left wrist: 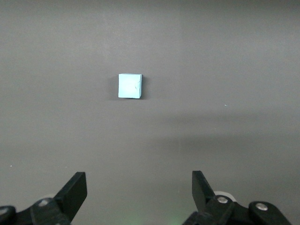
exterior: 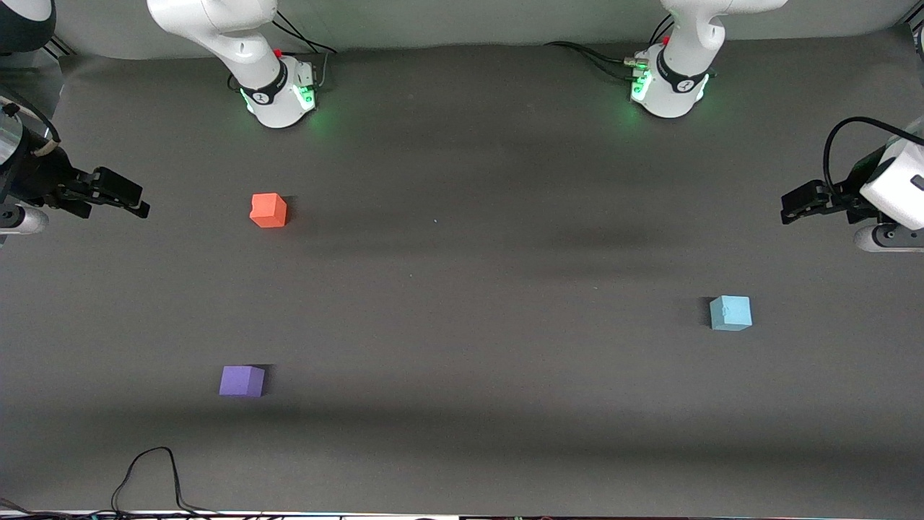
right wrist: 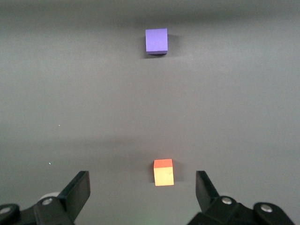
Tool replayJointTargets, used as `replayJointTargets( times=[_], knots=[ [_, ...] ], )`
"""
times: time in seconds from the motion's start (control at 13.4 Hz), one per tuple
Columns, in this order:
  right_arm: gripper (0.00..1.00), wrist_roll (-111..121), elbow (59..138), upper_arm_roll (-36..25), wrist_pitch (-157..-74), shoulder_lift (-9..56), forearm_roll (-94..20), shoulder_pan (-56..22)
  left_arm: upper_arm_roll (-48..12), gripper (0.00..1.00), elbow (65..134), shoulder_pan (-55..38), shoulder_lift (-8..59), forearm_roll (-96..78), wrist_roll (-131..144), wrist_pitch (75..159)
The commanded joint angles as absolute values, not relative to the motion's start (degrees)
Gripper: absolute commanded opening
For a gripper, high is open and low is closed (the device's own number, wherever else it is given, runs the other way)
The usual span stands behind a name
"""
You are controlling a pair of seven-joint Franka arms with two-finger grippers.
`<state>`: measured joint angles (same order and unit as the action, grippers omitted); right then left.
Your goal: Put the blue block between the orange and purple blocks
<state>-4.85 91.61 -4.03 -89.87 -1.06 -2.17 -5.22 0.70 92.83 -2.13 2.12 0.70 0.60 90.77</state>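
Front view, table: we see a dark grey mat (exterior: pixel 462 289) with three cubes on it, all sitting flat and well apart from each other.
Front view, blue block: the blue block (exterior: pixel 730 313) sits toward the left arm's end of the table; nothing touches it; it's nowhere near the gap between the other two cubes.
Front view, orange and purple: the orange block (exterior: pixel 268 210) and the purple block (exterior: pixel 242 380) are both toward the right arm's end; purple is nearer to the front camera than orange; the stretch of mat between them is bare.
Front view, left gripper: the left gripper (exterior: pixel 789 208) hangs in the air over the left arm's end of the mat, holding nothing.
Front view, right gripper: the right gripper (exterior: pixel 133 202) hangs over the right arm's end of the mat, also holding nothing (both arms look like they're just waiting).
Left wrist view: we get the blue block (left wrist: pixel 130 86) alone on the mat, out ahead of the left gripper (left wrist: pixel 139 190); its fingers (left wrist: pixel 75 190) are spread wide with only mat between them.
Right wrist view: the orange block (right wrist: pixel 163 172) shows close to the right gripper (right wrist: pixel 143 190), the purple block (right wrist: pixel 156 41) farther out; the fingers (right wrist: pixel 205 190) are spread wide and grip nothing.
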Motion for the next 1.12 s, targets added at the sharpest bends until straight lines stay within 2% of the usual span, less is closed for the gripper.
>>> replayJointTargets(
  times=[0.0, 0.45, 0.67, 0.9, 1.04],
  knots=[
    [1.00, -4.0, 91.4, -4.0, -89.2, -1.3, -2.8, -5.4, 1.4, 1.00, 92.7, -2.8, 1.2, 0.4, 0.8, 89.5],
    [1.00, -4.0, 91.3, -4.0, -89.0, -1.5, -2.8, -5.4, 1.8, 1.00, 93.3, -1.5, 2.2, 0.5, -4.4, 87.8],
    [1.00, -4.0, 91.3, -4.0, -88.8, -1.4, -2.8, -5.4, 1.8, 1.00, 95.8, 0.6, 2.3, 0.5, -8.5, 89.1],
    [1.00, -4.0, 91.3, -4.0, -88.3, -1.5, -2.8, -5.4, 1.8, 1.00, 103.0, 0.7, 1.8, 1.1, -8.5, 97.2],
    [1.00, -4.0, 91.2, -4.0, -87.9, -1.5, -2.8, -5.4, 1.8, 1.00, 109.7, 1.1, 1.8, 1.4, -8.5, 106.3]
  ],
)
